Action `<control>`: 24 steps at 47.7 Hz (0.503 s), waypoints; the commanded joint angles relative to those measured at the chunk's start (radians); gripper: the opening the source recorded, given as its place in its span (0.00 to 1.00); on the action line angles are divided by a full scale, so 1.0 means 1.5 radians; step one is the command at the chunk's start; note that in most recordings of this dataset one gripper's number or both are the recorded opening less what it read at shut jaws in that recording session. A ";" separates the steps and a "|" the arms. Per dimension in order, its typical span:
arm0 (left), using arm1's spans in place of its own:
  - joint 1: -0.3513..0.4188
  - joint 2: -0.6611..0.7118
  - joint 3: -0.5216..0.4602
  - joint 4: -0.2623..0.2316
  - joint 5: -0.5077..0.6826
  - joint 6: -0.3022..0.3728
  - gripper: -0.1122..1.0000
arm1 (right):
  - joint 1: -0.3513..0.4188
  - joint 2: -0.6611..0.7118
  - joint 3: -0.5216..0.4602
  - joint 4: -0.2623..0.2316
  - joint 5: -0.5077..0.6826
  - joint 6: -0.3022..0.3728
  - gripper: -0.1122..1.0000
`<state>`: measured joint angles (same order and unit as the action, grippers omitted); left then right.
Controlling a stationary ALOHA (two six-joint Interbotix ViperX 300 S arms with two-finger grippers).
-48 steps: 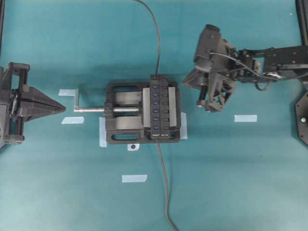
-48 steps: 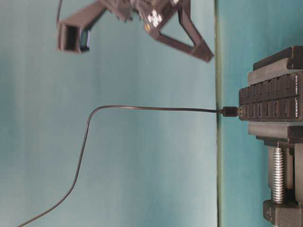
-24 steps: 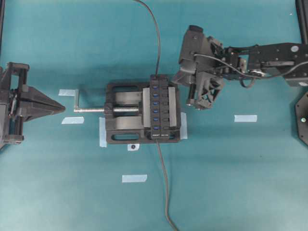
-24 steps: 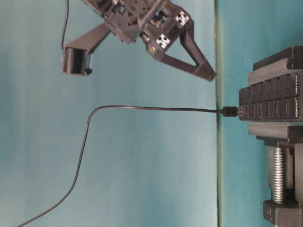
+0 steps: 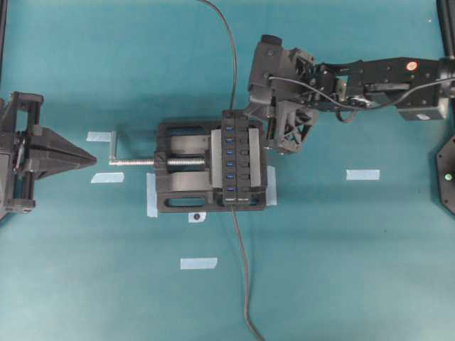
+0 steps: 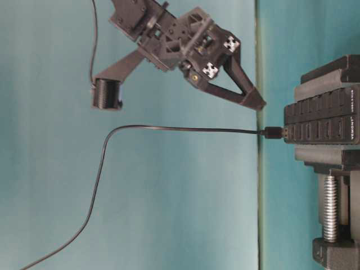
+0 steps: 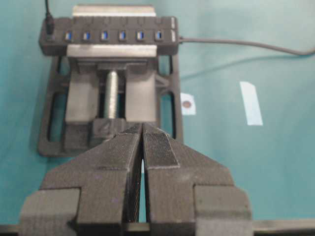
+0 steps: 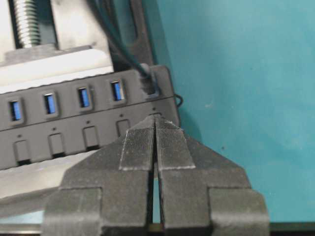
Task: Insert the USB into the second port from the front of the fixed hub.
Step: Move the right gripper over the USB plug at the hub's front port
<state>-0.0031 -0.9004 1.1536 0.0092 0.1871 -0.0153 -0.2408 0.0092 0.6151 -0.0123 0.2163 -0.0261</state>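
Grippers both sitting closed w/ nothing between pads. Right gripper (image 8: 155, 123) is hovering by the far end of the fixed hub (image 5: 235, 158), tips over its button row. USB (image 8: 147, 81) is sitting plugged in the hub's far-end port, cable trailing away. Hub is sitting clamped in vise (image 5: 183, 168). Left gripper (image 7: 142, 129) is pointing at vise's screw from the left, well apart.

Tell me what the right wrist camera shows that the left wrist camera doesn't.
Only the right wrist view shows the right gripper shut, close over the fixed hub's buttons, beside the USB plugged into an end port. Only the left wrist view shows the left gripper shut, the whole vise with its screw, and two tape strips. Both show the hub's blue ports.
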 commanded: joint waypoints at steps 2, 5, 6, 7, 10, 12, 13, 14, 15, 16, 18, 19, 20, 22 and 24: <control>0.000 0.005 -0.012 0.001 -0.005 -0.001 0.10 | -0.002 -0.006 -0.017 -0.001 -0.005 -0.006 0.09; 0.000 0.005 -0.011 0.001 -0.005 -0.001 0.10 | -0.002 -0.006 -0.018 -0.001 -0.004 -0.006 0.09; 0.000 0.005 -0.011 0.001 -0.005 -0.001 0.10 | -0.002 -0.006 -0.018 -0.001 -0.005 -0.006 0.09; 0.000 0.005 -0.011 0.001 -0.005 -0.001 0.10 | -0.002 -0.006 -0.018 -0.001 -0.006 -0.006 0.09; 0.000 0.005 -0.011 0.001 -0.005 -0.001 0.10 | -0.003 -0.005 -0.019 -0.001 -0.013 -0.006 0.09; 0.000 0.005 -0.011 0.001 -0.006 -0.001 0.10 | -0.003 -0.004 -0.019 -0.001 -0.024 -0.005 0.10; 0.000 0.005 -0.011 0.001 -0.005 -0.001 0.10 | -0.003 -0.004 -0.019 -0.001 -0.027 -0.004 0.10; 0.000 0.005 -0.011 0.001 -0.005 -0.001 0.10 | -0.003 -0.004 -0.019 -0.001 -0.029 -0.004 0.10; 0.000 0.005 -0.011 0.001 -0.006 -0.001 0.10 | -0.003 -0.004 -0.019 -0.001 -0.030 -0.004 0.11; 0.000 0.005 -0.011 0.001 -0.005 -0.001 0.10 | -0.004 -0.004 -0.019 -0.001 -0.032 -0.005 0.11; 0.000 0.005 -0.011 0.001 -0.006 -0.001 0.10 | -0.004 -0.004 -0.019 -0.001 -0.034 -0.005 0.12; 0.000 0.005 -0.011 0.001 -0.005 -0.001 0.10 | -0.004 -0.003 -0.019 -0.001 -0.035 -0.005 0.12; 0.000 0.005 -0.012 0.001 -0.005 -0.001 0.10 | -0.005 -0.004 -0.019 -0.001 -0.035 -0.005 0.13; 0.000 0.005 -0.012 0.001 -0.005 -0.001 0.10 | -0.003 -0.004 -0.019 -0.001 -0.036 -0.005 0.15; 0.000 0.005 -0.012 0.001 -0.006 -0.001 0.10 | -0.004 -0.004 -0.019 0.000 -0.035 -0.004 0.17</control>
<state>-0.0031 -0.8989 1.1536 0.0092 0.1871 -0.0153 -0.2439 0.0169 0.6075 -0.0123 0.1733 -0.0261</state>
